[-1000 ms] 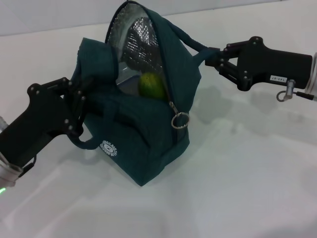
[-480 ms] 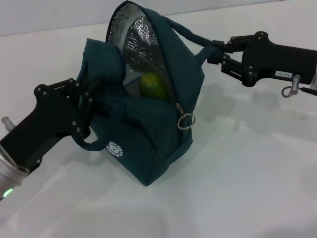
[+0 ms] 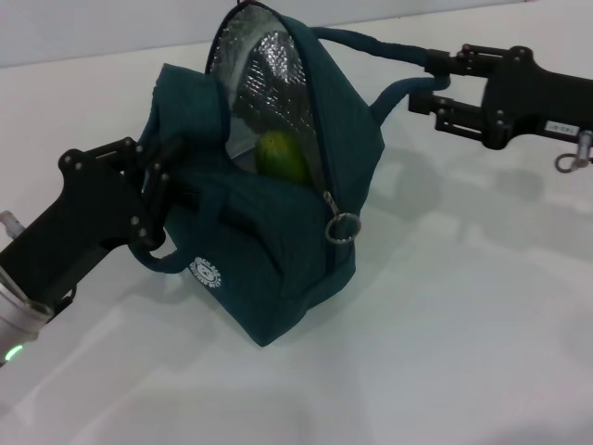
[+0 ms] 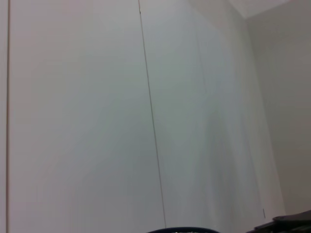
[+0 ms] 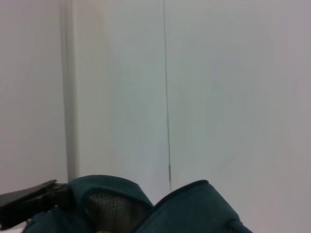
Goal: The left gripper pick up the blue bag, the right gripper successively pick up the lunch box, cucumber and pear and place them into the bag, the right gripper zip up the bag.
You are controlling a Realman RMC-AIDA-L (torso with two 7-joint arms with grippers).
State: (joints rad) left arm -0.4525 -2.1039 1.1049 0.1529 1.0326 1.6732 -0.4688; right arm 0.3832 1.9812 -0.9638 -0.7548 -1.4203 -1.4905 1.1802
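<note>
the blue bag (image 3: 278, 250) stands on the bench, top zipper open, silver lining exposed, ring pull hanging at the front. the pear (image 3: 283, 156) sits inside the opening. my left gripper (image 3: 157, 181) clamps one side; my right gripper (image 3: 435, 82) is letting go of a loop handle.

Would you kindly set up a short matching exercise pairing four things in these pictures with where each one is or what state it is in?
Things:
1. left pincer
2. right pincer
3. pear
4. zipper ring

States:
A. lies inside the bag, seen through the opening
B. hangs on the bag's front below the open top
C. grips the bag's side, on the robot's left
D. is letting go of a loop handle, pulled out to the robot's right

Pairs: 1-C, 2-D, 3-A, 4-B
</note>
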